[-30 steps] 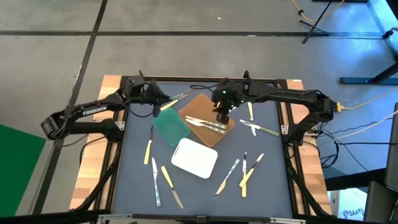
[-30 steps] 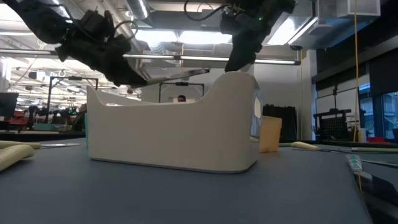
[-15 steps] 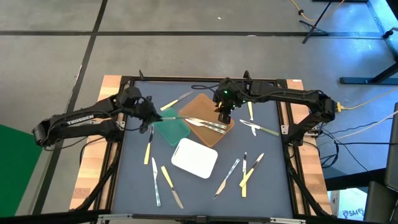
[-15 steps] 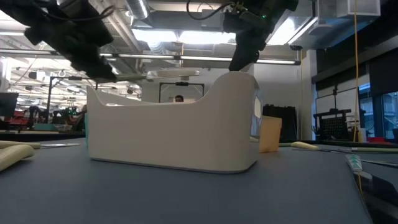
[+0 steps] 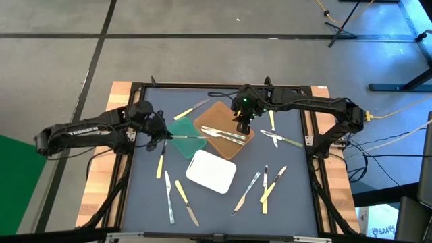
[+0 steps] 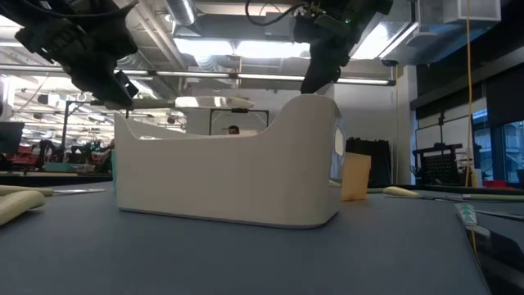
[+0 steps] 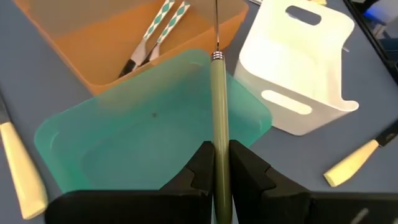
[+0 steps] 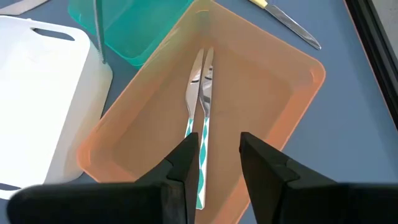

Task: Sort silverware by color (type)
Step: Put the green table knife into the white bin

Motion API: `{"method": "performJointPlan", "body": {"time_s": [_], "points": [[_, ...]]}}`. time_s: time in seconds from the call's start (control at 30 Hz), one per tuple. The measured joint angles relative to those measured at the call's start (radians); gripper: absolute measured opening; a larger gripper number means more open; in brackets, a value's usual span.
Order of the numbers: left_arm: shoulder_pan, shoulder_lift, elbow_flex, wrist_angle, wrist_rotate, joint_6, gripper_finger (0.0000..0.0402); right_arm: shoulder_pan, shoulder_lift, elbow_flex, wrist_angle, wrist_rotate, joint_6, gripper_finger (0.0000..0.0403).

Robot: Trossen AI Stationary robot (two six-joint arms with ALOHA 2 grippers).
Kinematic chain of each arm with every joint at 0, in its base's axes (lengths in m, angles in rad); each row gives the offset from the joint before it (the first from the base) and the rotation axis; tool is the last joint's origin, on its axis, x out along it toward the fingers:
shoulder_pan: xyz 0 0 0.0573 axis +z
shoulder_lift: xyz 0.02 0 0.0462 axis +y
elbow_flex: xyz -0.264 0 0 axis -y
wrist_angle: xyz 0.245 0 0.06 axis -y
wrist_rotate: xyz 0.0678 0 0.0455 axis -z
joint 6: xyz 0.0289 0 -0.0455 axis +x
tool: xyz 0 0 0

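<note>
My left gripper (image 5: 163, 133) is shut on a pale green-handled utensil (image 5: 187, 136), which reaches out over the green tray (image 5: 182, 145). The low view shows its metal end (image 6: 214, 102) level, above the white tray (image 6: 229, 176). My right gripper (image 5: 241, 125) hovers open over the brown tray (image 5: 228, 145). Two silvery-blue patterned utensils (image 8: 200, 118) lie side by side on that tray's floor. Other silverware lies flat on the mat, such as a pale yellow piece (image 5: 161, 164). My left gripper pinches the pale green handle (image 7: 219, 134) near its free end between the two fingers. The fingers (image 7: 200, 167) come from the table's left and lie along the handle. The utensil is lifted clear, about level, pointing toward the table's right over the green tray (image 7: 143, 143).
The white tray (image 5: 210, 171) stands near of the other two. Loose silverware lies near the left (image 5: 181, 192), near the right (image 5: 268, 185) and beside the brown tray (image 5: 281, 140); one piece (image 5: 193, 107) lies at the far side. A raised frame (image 5: 131, 196) edges the mat.
My left gripper has moved from the far side toward the near edge and lower, still shut on the green-handled utensil. The utensil, tilted a second ago, now lies about level over the green tray.
</note>
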Motion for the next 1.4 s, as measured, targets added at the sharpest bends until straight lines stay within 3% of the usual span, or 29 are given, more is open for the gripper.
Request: {"method": "performJointPlan", "body": {"time_s": [0.33, 0.67, 1.1, 1.4], "points": [[-0.063, 0.000, 0.000, 0.034, 0.000, -0.084, 0.0023, 0.000, 0.000, 0.000, 0.000, 0.000, 0.000, 0.0104], [-0.248, 0.036, 0.000, 0.107, 0.006, -0.294, 0.0023, 0.000, 0.000, 0.000, 0.001, -0.001, 0.000, 0.0104], [-0.460, 0.230, 0.004, 0.305, -0.054, -0.608, 0.0023, 0.000, 0.000, 0.000, 0.002, -0.001, 0.000, 0.0104], [-0.494, 0.423, 0.190, 0.248, -0.072, -0.677, 0.0023, 0.000, 0.000, 0.000, -0.029, -0.001, -0.004, 0.0104]]}}
